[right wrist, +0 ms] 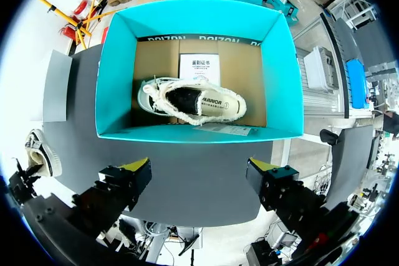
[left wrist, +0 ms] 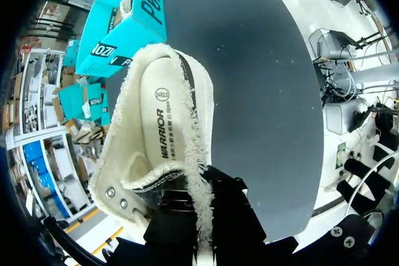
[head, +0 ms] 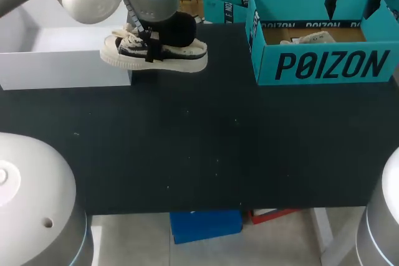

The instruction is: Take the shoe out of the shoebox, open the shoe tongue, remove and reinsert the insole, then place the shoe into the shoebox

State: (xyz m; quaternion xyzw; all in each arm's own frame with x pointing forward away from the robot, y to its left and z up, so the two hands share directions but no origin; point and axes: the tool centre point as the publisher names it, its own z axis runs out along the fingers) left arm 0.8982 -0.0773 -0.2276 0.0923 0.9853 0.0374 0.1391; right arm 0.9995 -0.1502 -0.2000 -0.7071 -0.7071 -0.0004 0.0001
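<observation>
Lettering in big dark blocks runs along the front wall of the teal shoebox [head: 324,66], and smaller print lines its inner back rim. A white paper sheet [right wrist: 199,65] with fine print lies on the cardboard floor inside. Print also marks the cream insole [left wrist: 160,116], along with a small round stamp.

The left tool [head: 149,48] grips the shoe [head: 187,60] at the side of its collar. One black finger crosses the outer side of the shoe and the frayed collar edge runs down between the finger parts. The yellow tips are hidden. The shoe is cream and black with a thick pale sole. It hangs level above the far left of the table [head: 199,141], its toe near the corner of a white box [head: 56,60], well apart from the shoebox.

The right tool [right wrist: 199,166] hangs above the shoebox's near wall, spread wide and holding nothing. A second shoe [right wrist: 190,101] lies on its side inside the shoebox, ahead of those fingers.
</observation>
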